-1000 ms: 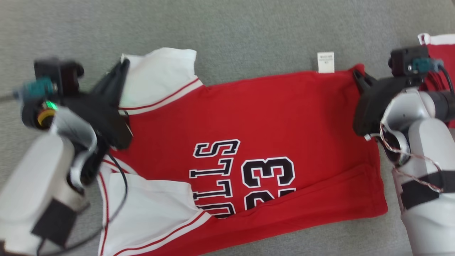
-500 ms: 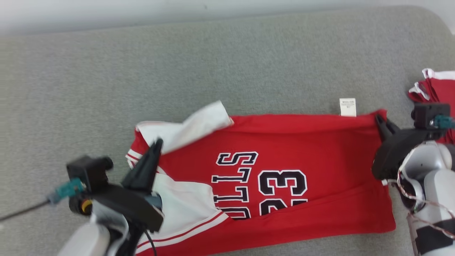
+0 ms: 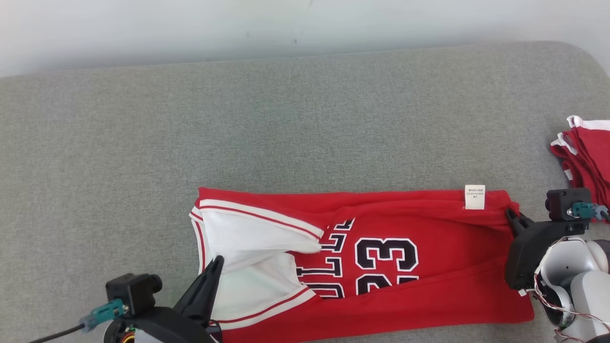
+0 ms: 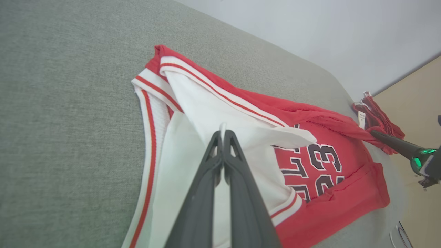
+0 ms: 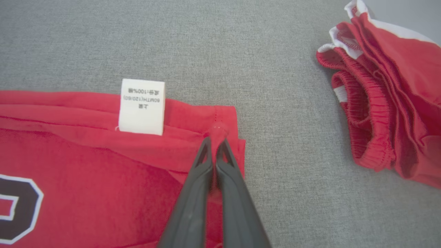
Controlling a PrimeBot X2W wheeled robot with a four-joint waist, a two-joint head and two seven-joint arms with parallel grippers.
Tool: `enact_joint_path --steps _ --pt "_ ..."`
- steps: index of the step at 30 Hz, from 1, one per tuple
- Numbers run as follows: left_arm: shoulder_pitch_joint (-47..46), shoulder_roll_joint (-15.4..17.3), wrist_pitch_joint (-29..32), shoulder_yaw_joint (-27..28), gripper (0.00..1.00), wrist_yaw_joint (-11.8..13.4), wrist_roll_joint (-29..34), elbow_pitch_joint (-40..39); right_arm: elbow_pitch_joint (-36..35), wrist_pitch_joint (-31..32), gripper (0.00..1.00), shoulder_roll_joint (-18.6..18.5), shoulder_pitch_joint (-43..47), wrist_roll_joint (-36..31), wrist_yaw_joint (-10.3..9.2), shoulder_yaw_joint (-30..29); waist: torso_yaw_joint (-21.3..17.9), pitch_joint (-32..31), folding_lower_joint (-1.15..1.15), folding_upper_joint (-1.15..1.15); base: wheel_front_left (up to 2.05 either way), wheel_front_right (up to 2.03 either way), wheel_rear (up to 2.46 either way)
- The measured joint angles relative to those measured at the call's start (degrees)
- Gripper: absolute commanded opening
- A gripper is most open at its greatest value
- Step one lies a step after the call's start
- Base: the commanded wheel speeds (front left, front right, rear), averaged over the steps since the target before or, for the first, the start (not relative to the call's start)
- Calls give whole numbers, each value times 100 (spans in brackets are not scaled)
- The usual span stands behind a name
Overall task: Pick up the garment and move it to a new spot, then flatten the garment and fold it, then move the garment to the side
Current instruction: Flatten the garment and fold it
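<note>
Your left gripper (image 4: 222, 131) pinches white sleeve cloth and your right gripper (image 5: 215, 137) the hem corner of the red-and-white fabric basketball jersey (image 3: 429, 290) lying between them; draw both evenly so the fold lands straight.

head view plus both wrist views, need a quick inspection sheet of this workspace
surface: grey woven fabric surface, flat
job's things: red basketball jersey with white panels and black 23, partly folded, white care label at its far edge
clutter: heap of red and white garments at right edge, apart from the jersey
grippers: left gripper jaws shut on the jersey's white fabric; right gripper jaws shut on its red corner
cables: black cable with teal plug at left wrist; thin red-white wires at right wrist
surroundings: pale wall
</note>
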Motion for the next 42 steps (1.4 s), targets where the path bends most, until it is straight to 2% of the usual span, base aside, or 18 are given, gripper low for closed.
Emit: enact_joint_path --steps 12,23,24,25,26,27,28,29,30,35,42 --pt "403 -11 -237 213 0 62 -281 -165 -346 -57 0 -70 406 36 0 -245 129 -148 1 0 0 0 0" --pt "749 -44 -269 219 0 126 -430 -113 -870 142 2 49 964 58 0 -466 162 -209 0 0 0 0 0" --pt "767 -60 -265 211 0 115 -465 -86 -890 155 9 62 1003 30 0 -477 160 -210 1 0 0 0 0" --pt "782 -83 -258 185 0 107 -475 -53 -906 198 31 87 1025 25 0 -503 159 -211 0 1 0 0 0" --pt "785 -92 -240 151 0 81 -472 -12 -926 204 77 105 1054 13 0 -513 157 -213 0 0 0 0 0" --pt "786 -99 -238 115 16 69 -465 42 -942 223 100 130 1073 -20 0 -538 155 -215 1 0 0 0 0" --pt "787 -101 -226 68 95 66 -443 100 -948 240 100 158 1078 -32 0 -570 153 -221 1 0 0 0 0" --pt "789 -112 -215 34 95 71 -417 151 -959 244 100 179 1088 -46 0 -600 151 -229 1 0 0 0 0" --pt "789 -112 -215 34 100 71 -417 151 -959 244 100 179 1088 -46 0 -600 151 -229 1 0 0 0 0" --pt "797 -136 -361 -48 100 166 -218 404 -1091 246 100 290 1211 -96 0 -782 152 -310 1 0 0 0 0" --pt "769 -40 -1161 76 100 247 479 497 -1530 135 100 625 1590 -170 0 -1315 182 -513 1 1 0 0 0"
